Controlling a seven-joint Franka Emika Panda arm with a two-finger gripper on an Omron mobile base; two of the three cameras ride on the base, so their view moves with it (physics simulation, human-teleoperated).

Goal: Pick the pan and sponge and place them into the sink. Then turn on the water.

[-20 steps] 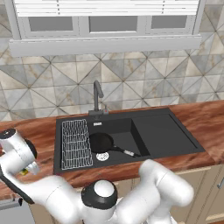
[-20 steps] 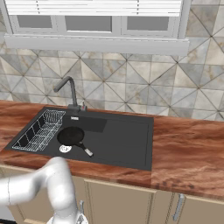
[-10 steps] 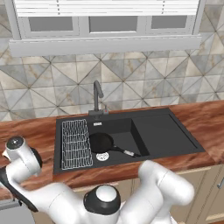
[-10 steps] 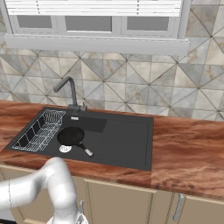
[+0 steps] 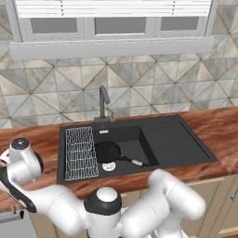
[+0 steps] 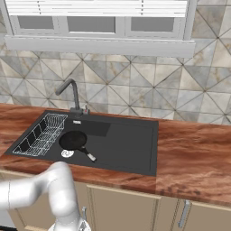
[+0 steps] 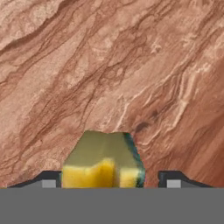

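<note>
Sitting on reddish wood-grain counter (image 7: 131, 65) — sponge (image 7: 103, 162), between tool (image 7: 108, 180) tips.

Pan (image 5: 108, 151) lodged in sink (image 5: 176, 139), right of wire rack (image 5: 80, 152); faucet (image 5: 103, 103) behind; sponge (image 7: 103, 159) laid on counter (image 7: 109, 65).

A reddish wood-grain counter (image 6: 194, 149) runs beneath a geometric tiled wall (image 6: 135, 90) and a blinded window (image 6: 97, 18).

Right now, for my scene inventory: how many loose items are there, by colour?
Black: 1, the pan in the sink.
Yellow and green: 1, the sponge on the wooden counter, between the gripper fingers.
Total: 2
</note>
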